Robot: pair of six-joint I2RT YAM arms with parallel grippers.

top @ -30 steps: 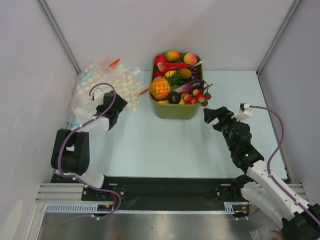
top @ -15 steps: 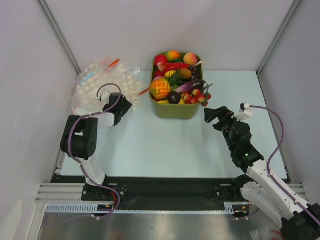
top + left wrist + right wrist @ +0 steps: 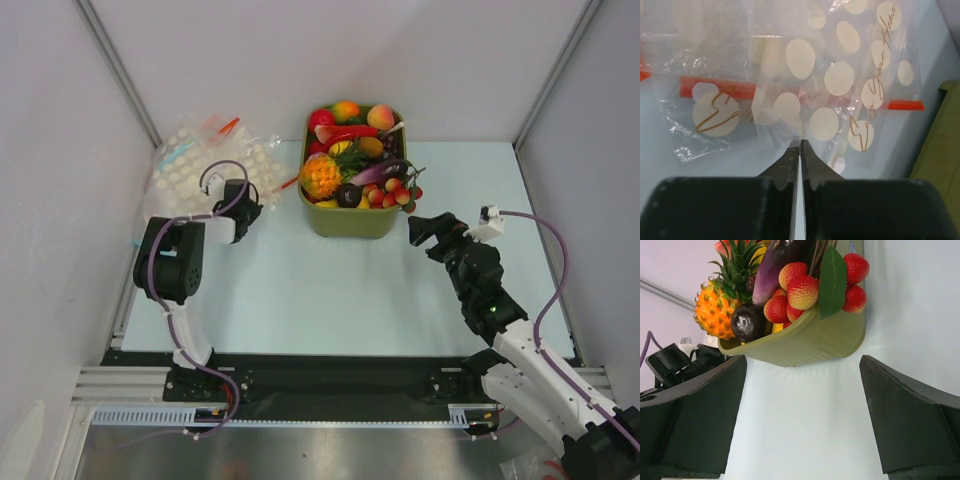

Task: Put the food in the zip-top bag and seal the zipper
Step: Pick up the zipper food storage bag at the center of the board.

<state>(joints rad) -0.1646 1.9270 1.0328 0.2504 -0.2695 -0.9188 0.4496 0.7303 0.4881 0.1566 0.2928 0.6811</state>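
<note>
Clear dotted bag (image 3: 840, 80) pinched at the tips of my left gripper (image 3: 800, 146); right gripper (image 3: 802, 360) wide open, holding nothing, green tub (image 3: 830, 340) just ahead.

Left hand's (image 3: 800, 146) hold on a dotted bag (image 3: 790, 107) is unclear; bin (image 3: 940, 150) cropped.

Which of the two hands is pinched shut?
The left hand, clamped on a clear white-dotted plastic bag; the right hand gapes wide before the olive-green plastic tub.

Gold script on the dotted bags (image 3: 840, 80) — perhaps "Eat Your Home" — partly legible.
</note>
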